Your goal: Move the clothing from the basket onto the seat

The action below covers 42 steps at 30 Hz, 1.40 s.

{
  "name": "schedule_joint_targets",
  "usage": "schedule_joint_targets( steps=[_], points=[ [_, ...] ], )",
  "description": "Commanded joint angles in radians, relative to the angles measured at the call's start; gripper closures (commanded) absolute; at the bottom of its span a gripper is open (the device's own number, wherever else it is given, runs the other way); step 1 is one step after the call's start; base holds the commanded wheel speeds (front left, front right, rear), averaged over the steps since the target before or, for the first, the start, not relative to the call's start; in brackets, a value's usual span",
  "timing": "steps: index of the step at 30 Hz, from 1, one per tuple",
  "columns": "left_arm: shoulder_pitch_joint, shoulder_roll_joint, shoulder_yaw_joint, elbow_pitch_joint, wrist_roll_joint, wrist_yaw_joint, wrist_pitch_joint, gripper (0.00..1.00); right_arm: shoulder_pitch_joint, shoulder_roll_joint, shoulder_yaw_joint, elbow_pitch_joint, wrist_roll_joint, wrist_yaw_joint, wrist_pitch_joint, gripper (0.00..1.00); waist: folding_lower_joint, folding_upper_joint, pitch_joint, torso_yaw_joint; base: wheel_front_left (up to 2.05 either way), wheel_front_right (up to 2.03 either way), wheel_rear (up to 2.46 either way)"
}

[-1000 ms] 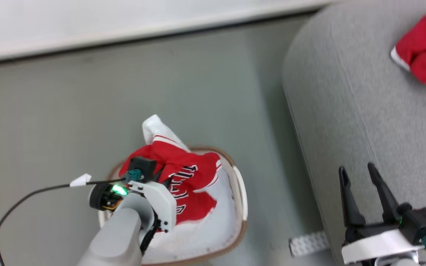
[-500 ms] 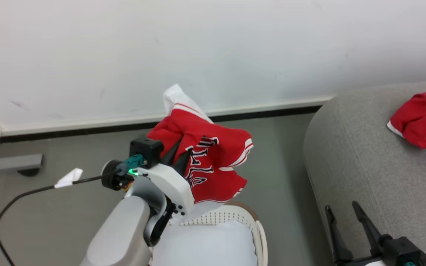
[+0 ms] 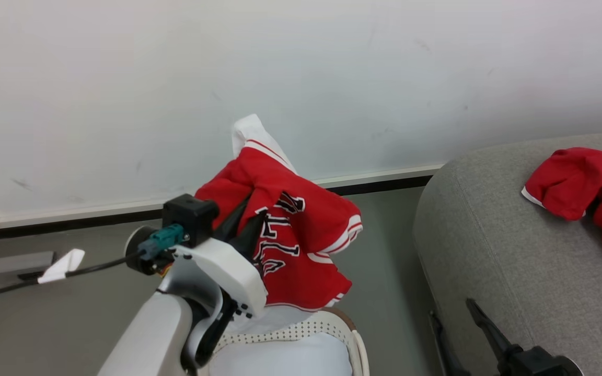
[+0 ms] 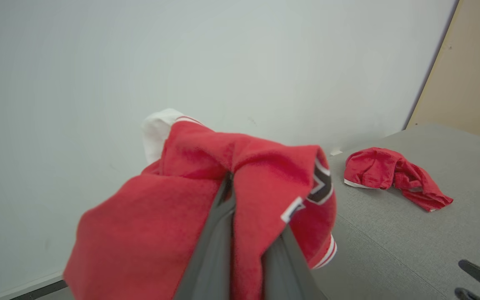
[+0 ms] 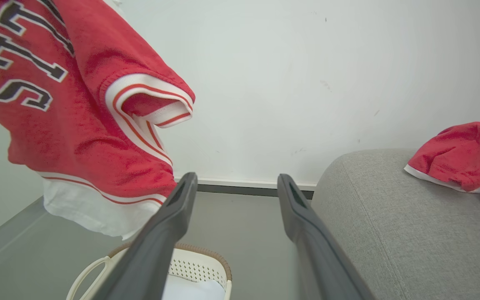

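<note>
Left claw (image 3: 242,227) clamped on soft bright red jersey w/ dark white-edged lettering (image 3: 301,245), fingertips buried in fabric. Jersey hangs above basket, apart from seat. Right claw (image 5: 236,178) spread wide, holding nothing, low beside seat's front. Big light grey fabric seat (image 3: 489,235): 1, cut off at right, rounded near end bare. Small cream perforated plastic basket w/ brown rim (image 3: 301,330): 1, partly behind left arm (image 3: 149,334), cut by bottom edge, white fabric (image 3: 290,357) inside. Red garments: 2. The 2nd, crumpled red garment w/ white trim (image 3: 578,180), lies on seat. Open grey floor (image 3: 384,245) btwn basket & seat.
</note>
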Motion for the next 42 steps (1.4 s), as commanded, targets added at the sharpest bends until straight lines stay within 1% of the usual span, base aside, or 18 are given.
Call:
schedule_joint_targets(
  steps=[1,4,5,6,10,13,14,15,16,17,20,23,28,34,35,36,38,42],
  points=[
    [0.016,0.009,-0.001,-0.018,-0.006,0.004,0.005,1.0,-0.023,-0.019,0.022,-0.014,-0.007,-0.002,0.001,0.0,0.0002,-0.0001,0.004,-0.004,0.0,0.0,0.0],
    [0.033,0.014,-0.011,-0.046,-0.008,0.004,0.018,1.0,-0.075,-0.067,0.088,-0.038,0.005,-0.002,0.001,0.0,0.0002,-0.0001,0.01,-0.012,0.0,0.0,0.0],
    [0.033,0.014,-0.011,-0.046,-0.008,0.004,0.018,1.0,-0.075,-0.067,0.088,-0.038,0.005,-0.002,0.001,0.0,0.0002,-0.0001,0.01,-0.012,0.0,0.0,0.0],
    [0.039,0.016,-0.018,-0.058,-0.008,0.002,0.022,1.0,-0.128,-0.108,0.153,-0.042,0.015,-0.002,0.001,0.0,0.0002,-0.0001,0.011,-0.017,0.0,0.0,0.0],
    [0.039,0.01,-0.032,-0.07,-0.009,-0.001,0.025,1.0,-0.265,-0.197,0.306,-0.031,0.066,-0.002,0.019,0.0,0.0002,-0.0001,0.012,-0.019,0.0,0.0,0.0],
    [0.038,0.001,-0.046,-0.072,-0.01,-0.006,0.026,1.0,-0.367,-0.252,0.412,-0.03,0.116,-0.002,0.045,0.0,0.0002,-0.0001,0.012,-0.012,0.0,0.0,0.0],
    [0.038,0.001,-0.046,-0.072,-0.01,-0.006,0.026,1.0,-0.367,-0.252,0.412,-0.03,0.116,-0.002,0.045,0.0,0.0002,-0.0001,0.012,-0.012,0.0,0.0,0.0],
    [0.033,-0.003,-0.057,-0.07,-0.012,-0.008,0.026,1.0,-0.428,-0.278,0.467,-0.028,0.146,-0.002,0.051,0.0,0.0002,-0.0001,0.012,-0.003,0.0,0.0,0.0],
    [0.03,-0.006,-0.061,-0.068,-0.013,-0.009,0.026,1.0,-0.453,-0.286,0.492,-0.024,0.161,-0.002,0.052,0.0,0.0002,-0.0001,0.011,0.003,0.0,0.0,0.0],
    [0.03,-0.006,-0.061,-0.068,-0.013,-0.009,0.026,1.0,-0.453,-0.286,0.492,-0.024,0.161,-0.002,0.052,0.0,0.0002,-0.0001,0.011,0.003,0.0,0.0,0.0],
    [0.019,-0.015,-0.072,-0.06,-0.017,-0.015,0.024,1.0,-0.526,-0.297,0.577,-0.007,0.21,-0.002,0.059,0.0,0.0002,-0.0001,0.009,0.017,0.0,0.0,0.0],
    [0.01,-0.027,-0.088,-0.051,-0.019,-0.019,0.021,1.0,-0.594,-0.291,0.658,0.031,0.245,-0.002,0.053,0.0,0.0002,-0.0001,0.006,0.031,0.0,0.0,0.0],
    [-0.003,-0.04,-0.113,-0.038,-0.029,-0.027,0.023,1.0,-0.688,-0.251,0.785,0.136,0.288,-0.002,0.034,0.0,0.0002,-0.0001,0.001,0.047,0.0,0.0,0.0],
    [-0.001,-0.049,-0.137,-0.026,-0.039,-0.04,0.026,1.0,-0.739,-0.162,0.869,0.296,0.353,-0.002,0.007,0.0,0.0002,-0.0001,-0.006,0.062,0.0,0.0,0.0],
    [-0.001,-0.05,-0.141,-0.025,-0.042,-0.042,0.025,1.0,-0.745,-0.15,0.877,0.316,0.366,-0.002,0.004,0.45,0.0002,-0.0001,-0.007,0.066,0.0,0.0,0.0],
    [-0.002,-0.052,-0.145,-0.023,-0.046,-0.043,0.025,1.0,-0.746,-0.138,0.884,0.326,0.39,-0.002,0.001,1.0,0.0002,-0.0001,-0.008,0.07,0.0,0.0,0.0],
    [-0.002,-0.052,-0.149,-0.019,-0.052,-0.045,0.024,1.0,-0.744,-0.122,0.886,0.325,0.429,-0.002,0.0,1.0,0.0002,-0.0001,-0.008,0.076,0.0,0.0,0.0],
    [0.001,-0.043,-0.145,-0.011,-0.053,-0.041,0.02,1.0,-0.727,-0.125,0.831,0.281,0.461,-0.002,-0.001,1.0,0.0002,-0.0001,-0.004,0.08,0.0,0.0,0.0]
  ],
)
